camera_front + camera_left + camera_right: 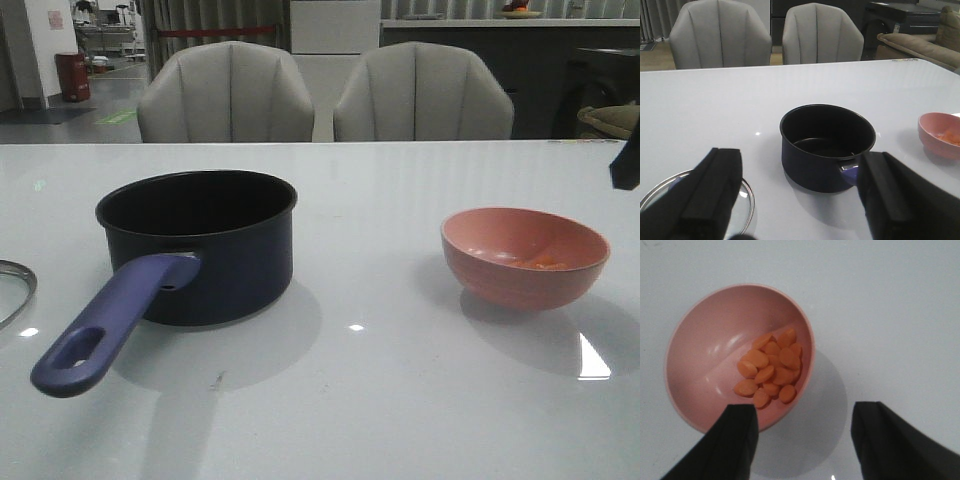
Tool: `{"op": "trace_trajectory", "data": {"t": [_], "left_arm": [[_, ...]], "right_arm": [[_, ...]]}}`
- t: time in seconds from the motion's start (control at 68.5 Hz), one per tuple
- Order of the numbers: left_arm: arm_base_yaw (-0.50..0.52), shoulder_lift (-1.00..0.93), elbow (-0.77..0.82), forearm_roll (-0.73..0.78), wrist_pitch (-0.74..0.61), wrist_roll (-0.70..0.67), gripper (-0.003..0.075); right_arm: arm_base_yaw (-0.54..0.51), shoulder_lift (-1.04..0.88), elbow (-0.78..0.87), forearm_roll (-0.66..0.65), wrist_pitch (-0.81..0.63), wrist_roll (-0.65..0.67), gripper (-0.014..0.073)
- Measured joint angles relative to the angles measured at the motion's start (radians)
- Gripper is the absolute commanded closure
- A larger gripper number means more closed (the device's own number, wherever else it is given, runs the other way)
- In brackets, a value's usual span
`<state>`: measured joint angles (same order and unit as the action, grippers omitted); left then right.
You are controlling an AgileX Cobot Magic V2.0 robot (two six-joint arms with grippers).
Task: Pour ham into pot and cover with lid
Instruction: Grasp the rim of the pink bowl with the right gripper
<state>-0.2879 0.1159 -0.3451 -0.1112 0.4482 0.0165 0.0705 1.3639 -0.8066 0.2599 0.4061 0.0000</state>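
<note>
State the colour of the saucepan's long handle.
Purple-blue. The handle of the dark navy pot shows best in the front view.

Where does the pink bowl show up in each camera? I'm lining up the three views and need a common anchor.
Front view: the pink bowl sits right of centre on the white table, apart from the pot.
Left wrist view: cut off at the right edge, beyond the pot.
Right wrist view: fills the left half.
Shared landmark: the ham heaped inside the bowl.
</note>
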Motion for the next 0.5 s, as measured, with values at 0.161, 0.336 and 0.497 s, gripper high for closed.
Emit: {"op": "trace_trajectory", "data": {"t": [0.161, 0.336, 0.497], "left_arm": [[0.0, 0.0, 0.0, 0.0, 0.0, 0.0, 0.0211], [0.0, 0.0, 0.0, 0.0, 0.0, 0.0, 0.0211], [0.0, 0.0, 0.0, 0.0, 0.0, 0.0, 0.0211]], "right_arm": [[0.0, 0.186, -0.138, 0.0, 0.058, -0.012, 0.008], [0.0, 0.338, -0.251, 0.0, 0.086, -0.015, 0.0132], [0.0, 0.439, -0.329, 0.0, 0.106, -0.015, 0.0309]]}}
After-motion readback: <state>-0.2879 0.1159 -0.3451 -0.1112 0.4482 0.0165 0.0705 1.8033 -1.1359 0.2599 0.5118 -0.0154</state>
